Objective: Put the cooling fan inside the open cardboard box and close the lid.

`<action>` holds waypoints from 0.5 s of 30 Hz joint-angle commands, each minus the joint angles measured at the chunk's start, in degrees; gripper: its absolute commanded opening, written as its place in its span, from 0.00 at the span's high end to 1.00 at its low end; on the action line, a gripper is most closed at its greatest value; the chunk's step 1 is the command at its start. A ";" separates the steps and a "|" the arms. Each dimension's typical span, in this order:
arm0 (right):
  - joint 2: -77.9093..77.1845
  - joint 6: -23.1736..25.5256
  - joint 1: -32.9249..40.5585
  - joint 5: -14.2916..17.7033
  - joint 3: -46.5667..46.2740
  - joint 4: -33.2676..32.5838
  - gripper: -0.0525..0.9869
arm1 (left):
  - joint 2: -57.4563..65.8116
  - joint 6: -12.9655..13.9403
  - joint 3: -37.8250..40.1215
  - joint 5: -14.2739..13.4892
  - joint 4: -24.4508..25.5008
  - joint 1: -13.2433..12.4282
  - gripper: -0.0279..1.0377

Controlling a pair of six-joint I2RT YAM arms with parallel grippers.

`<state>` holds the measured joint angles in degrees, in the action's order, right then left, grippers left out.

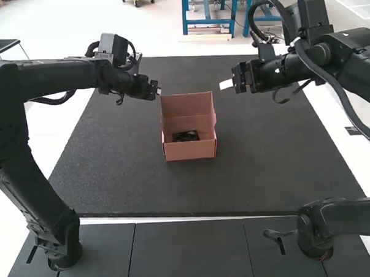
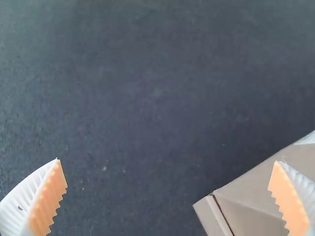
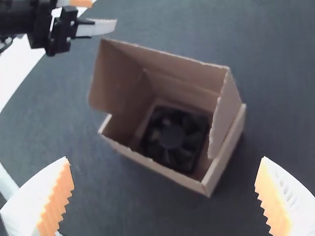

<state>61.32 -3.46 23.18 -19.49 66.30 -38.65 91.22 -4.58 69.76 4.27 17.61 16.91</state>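
An open brown cardboard box (image 1: 189,144) stands in the middle of the black mat, its lid (image 1: 186,104) upright at the far side. The black cooling fan (image 1: 185,136) lies flat on the box floor, also clear as the fan (image 3: 173,139) in the right wrist view. My left gripper (image 1: 156,90) hovers open just left of the lid's top edge, a corner of the box (image 2: 256,206) near one finger (image 2: 47,194). My right gripper (image 1: 227,83) hangs open above and to the right of the box, empty.
The black mat (image 1: 112,154) covers most of the white table (image 1: 351,149). Both arms stretch over the mat's far half. Bare mat lies on every side of the box.
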 commanded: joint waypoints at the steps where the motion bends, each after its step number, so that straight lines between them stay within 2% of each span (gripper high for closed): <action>1: -1.47 0.92 0.73 0.41 -0.82 -0.37 0.14 | 0.89 -1.13 3.54 -0.14 -0.91 0.32 0.06; 10: -1.47 0.83 0.73 0.24 -2.05 -0.98 0.14 | 2.74 -1.13 6.44 1.18 0.24 1.02 0.06; 15: -1.29 0.83 0.73 0.06 -2.41 -0.81 0.14 | 3.17 -1.05 7.41 3.55 2.17 3.22 0.06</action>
<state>60.95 -2.98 23.18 -19.49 64.31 -39.90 94.50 -5.26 74.56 5.48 19.49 18.35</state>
